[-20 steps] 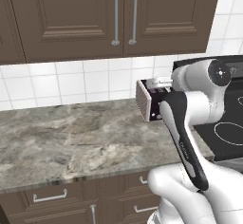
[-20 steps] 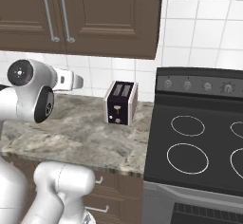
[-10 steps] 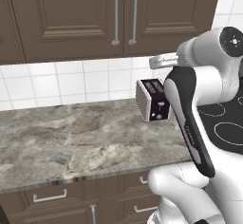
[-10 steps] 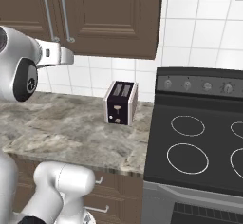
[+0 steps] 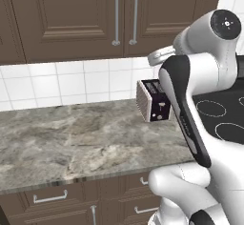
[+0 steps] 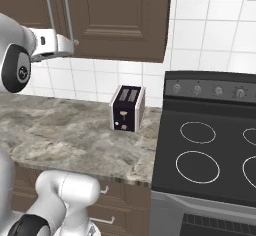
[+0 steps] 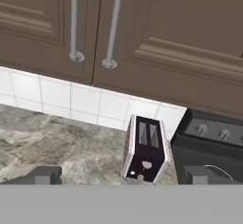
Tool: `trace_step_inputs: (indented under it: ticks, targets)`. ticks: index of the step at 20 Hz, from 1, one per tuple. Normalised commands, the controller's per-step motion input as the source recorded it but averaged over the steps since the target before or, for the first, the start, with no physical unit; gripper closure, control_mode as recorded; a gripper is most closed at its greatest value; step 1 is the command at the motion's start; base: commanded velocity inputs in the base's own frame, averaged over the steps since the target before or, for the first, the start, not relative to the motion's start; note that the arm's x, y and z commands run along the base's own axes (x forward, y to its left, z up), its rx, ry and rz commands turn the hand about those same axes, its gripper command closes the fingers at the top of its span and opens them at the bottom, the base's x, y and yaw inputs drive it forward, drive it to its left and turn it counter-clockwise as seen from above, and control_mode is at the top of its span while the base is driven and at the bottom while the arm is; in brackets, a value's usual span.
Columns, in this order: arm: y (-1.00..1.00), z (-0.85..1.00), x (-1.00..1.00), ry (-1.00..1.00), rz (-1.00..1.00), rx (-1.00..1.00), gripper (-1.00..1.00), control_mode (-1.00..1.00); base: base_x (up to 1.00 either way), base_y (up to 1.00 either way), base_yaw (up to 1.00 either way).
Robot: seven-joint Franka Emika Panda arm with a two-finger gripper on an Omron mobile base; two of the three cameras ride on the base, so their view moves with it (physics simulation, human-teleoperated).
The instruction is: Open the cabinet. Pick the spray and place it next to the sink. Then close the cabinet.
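Observation:
The dark brown wall cabinet (image 5: 71, 19) hangs above the counter with both doors shut, and its two vertical silver handles (image 5: 125, 15) sit side by side. It also appears in the right base view (image 6: 115, 15) and in the hand view (image 7: 180, 28). My gripper (image 7: 122, 175) is open, fingertips wide apart with nothing between them. It is raised in front of the cabinet's lower edge, a little short of the handles (image 7: 94, 23). The spray is hidden and the sink is out of view.
A black-and-silver toaster (image 5: 155, 100) (image 6: 127, 108) (image 7: 144, 149) stands on the grey marbled counter (image 5: 71, 133) against the tiled wall. A black stovetop (image 6: 210, 150) adjoins the counter on the right. Lower drawers (image 5: 50, 198) sit under the counter.
The arm has lifted from about toaster height up toward the cabinet handles. The gripper has stayed open and the doors have stayed shut.

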Motion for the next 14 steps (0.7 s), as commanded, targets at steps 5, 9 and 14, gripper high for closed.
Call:
trace_step_inputs:
  ticks: [5, 9, 14]
  targets:
    - [0.05, 0.17, 0.00, -0.15, 0.00, 0.05, -1.00, -1.00, 0.00, 0.00, 0.00]
    - [0.12, 0.13, 0.00, -0.23, 0.00, 0.16, -1.00, -1.00, 0.00, 0.00, 0.00]
    - [0.30, 0.01, 0.00, -0.16, 0.00, 0.10, -1.00, -1.00, 0.00, 0.00, 0.00]
